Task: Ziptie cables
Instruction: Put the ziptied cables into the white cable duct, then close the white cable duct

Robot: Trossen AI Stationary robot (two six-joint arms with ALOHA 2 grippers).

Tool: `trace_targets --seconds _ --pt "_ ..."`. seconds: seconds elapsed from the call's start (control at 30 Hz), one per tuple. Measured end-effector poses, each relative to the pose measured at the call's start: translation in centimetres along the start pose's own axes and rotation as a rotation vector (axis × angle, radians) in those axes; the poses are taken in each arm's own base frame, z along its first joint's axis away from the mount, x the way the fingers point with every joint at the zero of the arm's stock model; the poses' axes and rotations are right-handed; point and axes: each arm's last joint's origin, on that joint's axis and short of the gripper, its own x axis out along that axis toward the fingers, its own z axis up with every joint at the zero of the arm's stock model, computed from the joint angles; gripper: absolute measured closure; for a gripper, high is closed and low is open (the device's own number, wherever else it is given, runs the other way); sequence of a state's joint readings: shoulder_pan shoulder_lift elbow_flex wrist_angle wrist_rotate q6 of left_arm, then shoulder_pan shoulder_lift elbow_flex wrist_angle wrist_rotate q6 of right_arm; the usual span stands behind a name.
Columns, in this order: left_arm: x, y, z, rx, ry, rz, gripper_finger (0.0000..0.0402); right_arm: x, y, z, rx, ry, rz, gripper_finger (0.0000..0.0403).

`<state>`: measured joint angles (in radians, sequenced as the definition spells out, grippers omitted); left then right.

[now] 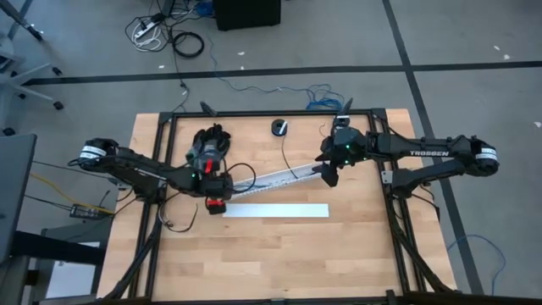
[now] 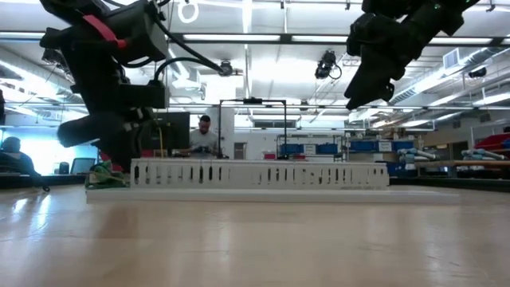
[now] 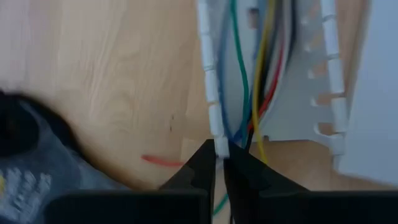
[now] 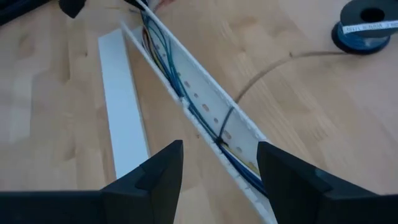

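Note:
A white slotted duct (image 1: 275,178) lies slantwise on the wooden table, and the cables (image 3: 249,81), thin blue, green, yellow and red wires, run along inside it (image 4: 163,46). A thin dark strand (image 4: 225,124) crosses the duct. My left gripper (image 3: 219,163) is shut at the duct's left end (image 1: 227,190). My right gripper (image 4: 221,168) stands open above the duct's right end (image 1: 326,168). In the low view the right gripper (image 2: 368,89) hangs well clear of the duct (image 2: 259,174). My left gripper pinches the end of one side wall of the duct (image 3: 217,144) between its two fingers, which come slanting down from the table's left and point along the duct. The duct lies flat on the table. Whether a wire is caught too I cannot tell.
A flat white cover strip (image 1: 275,210) lies on the table nearer the front edge, parallel to it. A small dark spool (image 1: 279,127) sits at the far edge, and a black-and-grey bundle (image 1: 210,144) lies at the far left. A short red strand (image 3: 161,162) lies beside my left fingers.

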<state>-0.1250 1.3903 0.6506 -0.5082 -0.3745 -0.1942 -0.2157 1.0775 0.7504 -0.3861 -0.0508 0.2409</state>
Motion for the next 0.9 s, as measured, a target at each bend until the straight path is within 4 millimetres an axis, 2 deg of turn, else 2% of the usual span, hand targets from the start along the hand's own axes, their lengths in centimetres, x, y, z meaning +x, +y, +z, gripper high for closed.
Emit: trace_targets --seconds 0.1,0.43,0.7,0.9 --pt "-0.1 0.0 0.2 -0.045 -0.002 -0.005 0.0362 0.0 0.1 0.0 -0.003 -0.004 0.002 0.0202" --pt "-0.3 0.1 0.1 -0.031 0.019 -0.008 0.0331 0.0 0.0 0.1 -0.004 -0.013 -0.023 0.0192" --pt "-3.1 0.5 2.4 0.014 0.035 0.047 0.0329 0.0 0.0 0.1 -0.012 -0.014 -0.026 0.0176" --pt "-4.0 0.5 2.9 0.022 0.013 0.074 0.0329 0.0 0.0 0.1 -0.002 -0.012 -0.026 0.0168"
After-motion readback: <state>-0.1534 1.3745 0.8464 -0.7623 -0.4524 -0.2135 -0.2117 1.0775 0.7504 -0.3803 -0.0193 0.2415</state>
